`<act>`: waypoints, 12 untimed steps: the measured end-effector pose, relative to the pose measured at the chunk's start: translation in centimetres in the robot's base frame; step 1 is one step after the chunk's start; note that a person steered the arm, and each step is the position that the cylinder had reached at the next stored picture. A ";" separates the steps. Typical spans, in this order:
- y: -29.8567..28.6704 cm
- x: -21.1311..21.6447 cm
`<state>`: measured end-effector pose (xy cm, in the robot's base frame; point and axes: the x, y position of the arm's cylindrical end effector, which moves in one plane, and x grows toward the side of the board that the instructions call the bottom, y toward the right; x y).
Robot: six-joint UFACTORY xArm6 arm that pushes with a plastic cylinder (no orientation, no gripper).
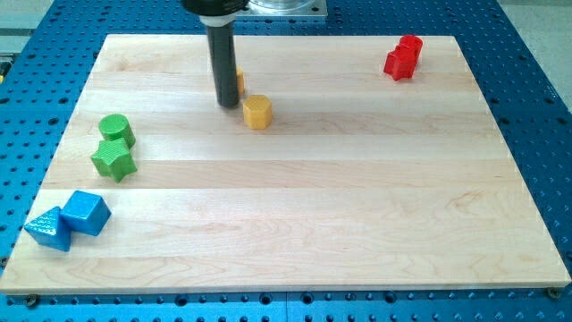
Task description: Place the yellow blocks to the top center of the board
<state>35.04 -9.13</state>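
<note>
We found a yellow hexagonal block lying flat near the board's top center, slightly toward the view's left. A second yellow block sat just up and left of it, mostly hidden, its shape unclear.

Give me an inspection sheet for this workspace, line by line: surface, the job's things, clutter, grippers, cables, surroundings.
Surface: pale wooden board, flat, no marks seen.
Job's things: yellow hexagonal block near the top centre; second yellow block mostly hidden behind the rod, shape cannot be told.
Clutter: green cylinder and green star block at the view's left, touching or nearly so; blue cube and blue triangular block at bottom left; two red blocks at top right, close together.
Grippers: none; my tip sits just left of the yellow hexagonal block, a small gap between.
Cables: nothing seen.
Surroundings: blue perforated table around the board.
</note>
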 end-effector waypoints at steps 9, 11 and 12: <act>0.0 5.2; 2.1 -0.9; 5.4 2.1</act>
<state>37.18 -3.78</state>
